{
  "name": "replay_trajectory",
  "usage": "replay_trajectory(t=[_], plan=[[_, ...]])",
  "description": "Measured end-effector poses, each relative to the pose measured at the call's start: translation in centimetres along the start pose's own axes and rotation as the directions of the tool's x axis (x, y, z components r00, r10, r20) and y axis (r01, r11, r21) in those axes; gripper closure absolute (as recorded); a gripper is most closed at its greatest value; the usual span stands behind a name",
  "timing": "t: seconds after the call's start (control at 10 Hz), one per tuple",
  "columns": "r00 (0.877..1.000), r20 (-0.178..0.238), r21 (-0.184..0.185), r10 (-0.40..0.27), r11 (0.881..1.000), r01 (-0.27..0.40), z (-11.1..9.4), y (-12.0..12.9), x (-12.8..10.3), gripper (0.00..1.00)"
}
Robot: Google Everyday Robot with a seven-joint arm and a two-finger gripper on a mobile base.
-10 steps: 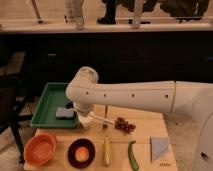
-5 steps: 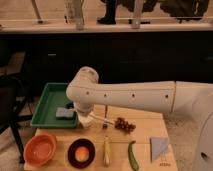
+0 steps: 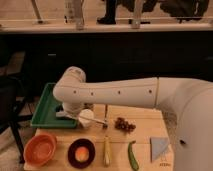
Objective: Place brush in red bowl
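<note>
The red bowl (image 3: 40, 148) stands at the front left of the wooden table, with nothing visible in it. A slim pale stick with a small dark end, the brush (image 3: 99, 120), is held in my shut gripper above the table, sloping down to the right past a white round object (image 3: 86, 118). My gripper (image 3: 76, 115) hangs below the big white wrist, over the near right corner of the green tray (image 3: 46, 107), up and to the right of the bowl. The gripper's tip meets the white object and holds the brush's left end. I cannot tell whether it is touching the white object.
A dark dish with an orange centre (image 3: 81, 152), a pale-yellow corn-like stick (image 3: 106, 150) and a green vegetable (image 3: 132, 155) lie along the front. A dark grape bunch (image 3: 125, 125) and a blue cloth (image 3: 160, 147) lie to the right. A grey item (image 3: 62, 114) sits in the tray.
</note>
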Motion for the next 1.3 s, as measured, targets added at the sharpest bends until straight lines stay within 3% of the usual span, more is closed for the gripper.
replay_trajectory(t=[0.4, 0.9, 1.3], plan=[[0.996, -0.009, -0.060, -0.085, 0.995, 0.084, 1.0, 2.4, -4.2, 1.00], [0.983, -0.028, -0.166, -0.179, 0.971, 0.172, 4.4, 5.9, -8.4, 1.00], [0.976, -0.037, -0.201, -0.215, 0.958, 0.204, 5.8, 6.8, -9.4, 1.00]])
